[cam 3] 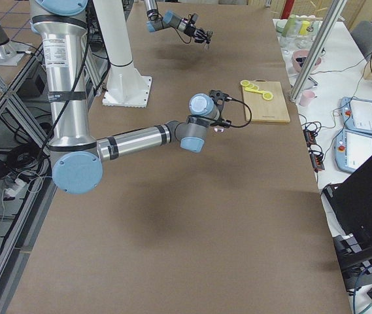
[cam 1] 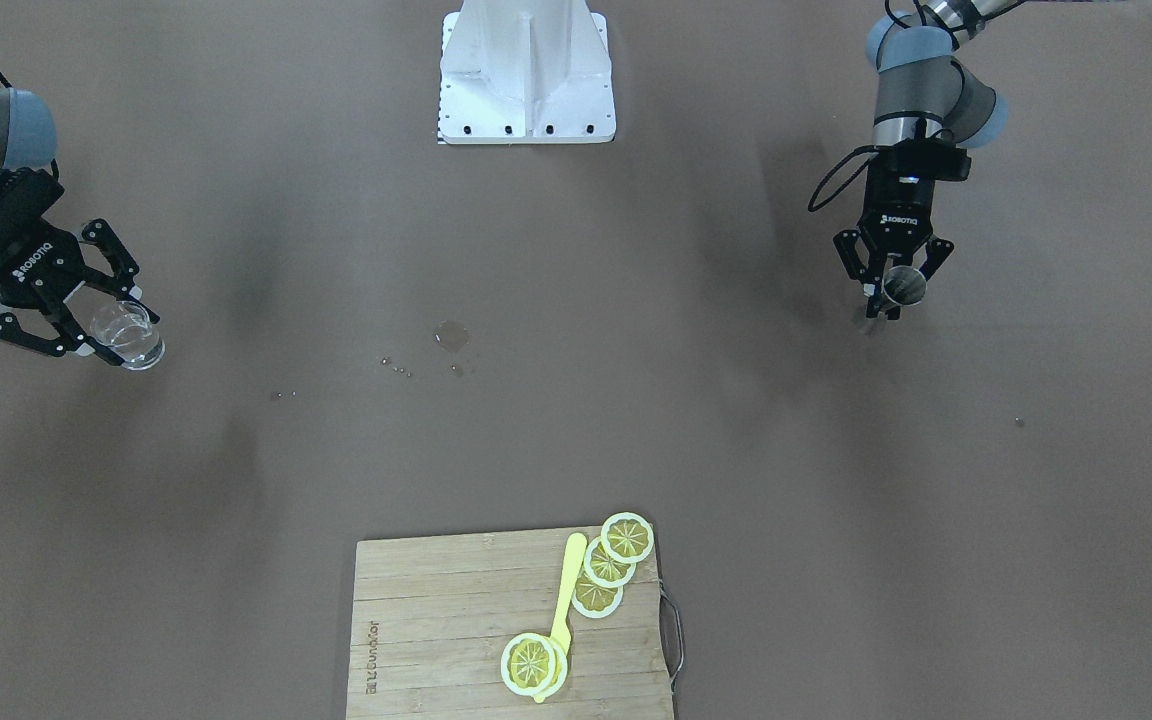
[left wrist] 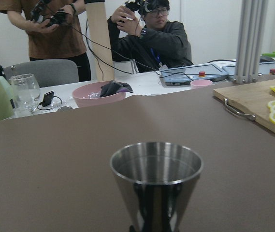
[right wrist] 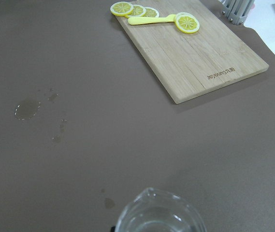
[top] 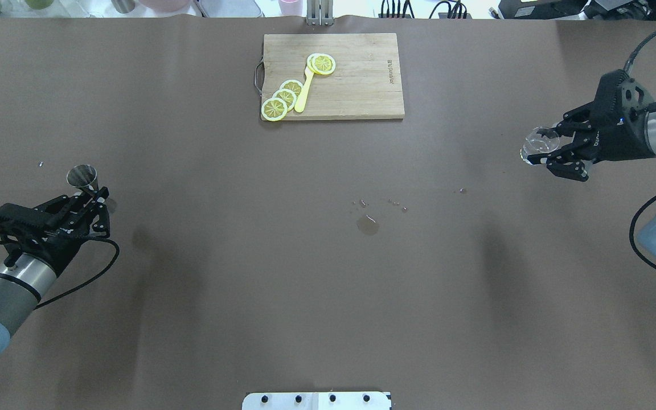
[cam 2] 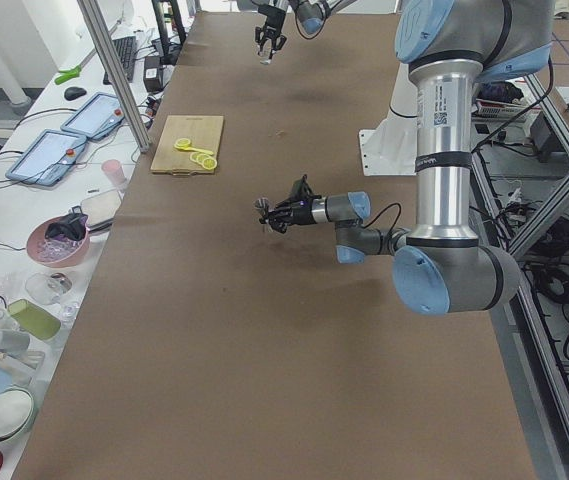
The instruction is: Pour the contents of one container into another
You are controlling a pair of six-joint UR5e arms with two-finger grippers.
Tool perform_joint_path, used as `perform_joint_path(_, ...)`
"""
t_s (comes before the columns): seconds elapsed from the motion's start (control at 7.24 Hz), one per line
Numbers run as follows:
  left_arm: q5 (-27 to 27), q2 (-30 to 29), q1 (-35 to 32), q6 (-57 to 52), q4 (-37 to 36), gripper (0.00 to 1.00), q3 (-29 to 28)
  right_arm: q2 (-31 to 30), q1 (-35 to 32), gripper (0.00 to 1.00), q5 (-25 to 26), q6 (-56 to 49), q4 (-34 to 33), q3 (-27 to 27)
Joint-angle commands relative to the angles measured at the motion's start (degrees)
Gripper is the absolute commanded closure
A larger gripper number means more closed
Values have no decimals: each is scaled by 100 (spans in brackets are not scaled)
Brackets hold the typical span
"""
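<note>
Right claw (top: 543, 152) closed round glass cup (top: 537, 143); left claw (cam 1: 894, 290) grips jigger (left wrist: 155, 183) upright. Opposite counter (top: 305, 285) ends, well apart; I'd bring them together first

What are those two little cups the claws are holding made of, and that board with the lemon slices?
The cone-shaped cup looks like polished steel: grey, shiny, mirroring its surroundings. The small clear cup appears to be glass, possibly clear plastic: fully see-through. The board looks like pale bamboo or wood, with strip grain and a matte finish.
</note>
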State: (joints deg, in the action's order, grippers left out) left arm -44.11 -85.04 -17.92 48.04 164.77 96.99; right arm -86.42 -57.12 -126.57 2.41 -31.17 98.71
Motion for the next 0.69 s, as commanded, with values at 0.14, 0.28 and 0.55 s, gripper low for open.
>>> perform_joint_path(0.14, -983, -529, -256, -853, 29, 100, 163, 178, 166, 100, -106, 22, -346, 34)
perform_joint_path(0.28, -1359, -731, -360, -1275, 90, 100, 163, 248, 262, 100, -35, 40, -398, 34)
perform_joint_path(0.55, -2247, -1118, -580, -1987, 47, 100, 154, 310, 316, 100, -61, 40, -416, 34)
